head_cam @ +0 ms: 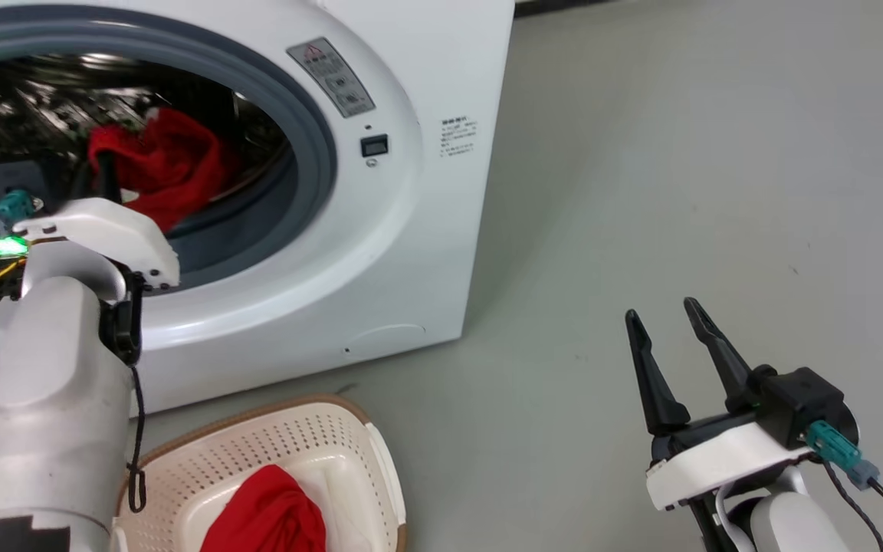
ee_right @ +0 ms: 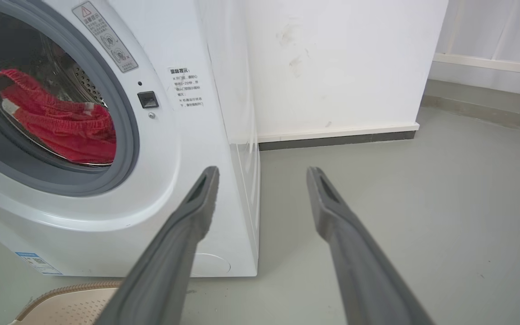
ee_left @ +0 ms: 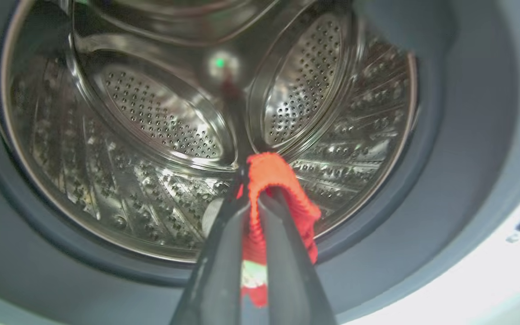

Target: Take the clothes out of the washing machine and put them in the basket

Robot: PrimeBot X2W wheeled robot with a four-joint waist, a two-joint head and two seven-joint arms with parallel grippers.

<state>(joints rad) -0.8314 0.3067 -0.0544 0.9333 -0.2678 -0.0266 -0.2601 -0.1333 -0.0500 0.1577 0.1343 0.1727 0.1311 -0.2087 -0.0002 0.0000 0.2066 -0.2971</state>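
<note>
The washing machine [head_cam: 411, 230] stands open, its steel drum [ee_left: 151, 113] shining inside. My left gripper [ee_left: 253, 180] reaches into the grey-rimmed porthole [head_cam: 311, 130] and is shut on a red garment [ee_left: 271, 174], which hangs from the fingers at the drum's mouth [head_cam: 169, 165]. The same garment [ee_right: 61, 131] shows through the porthole in the right wrist view. Another red garment [head_cam: 273, 514] lies in the cream basket [head_cam: 334, 437] on the floor before the machine. My right gripper [head_cam: 667, 310] hovers open and holds nothing, off to the machine's right [ee_right: 263, 170].
Grey floor [head_cam: 679, 153] stretches to the right of the machine. A white wall with a dark skirting strip [ee_right: 336, 137] stands behind it. The basket's brown rim [ee_right: 70, 289] lies just below the machine's front.
</note>
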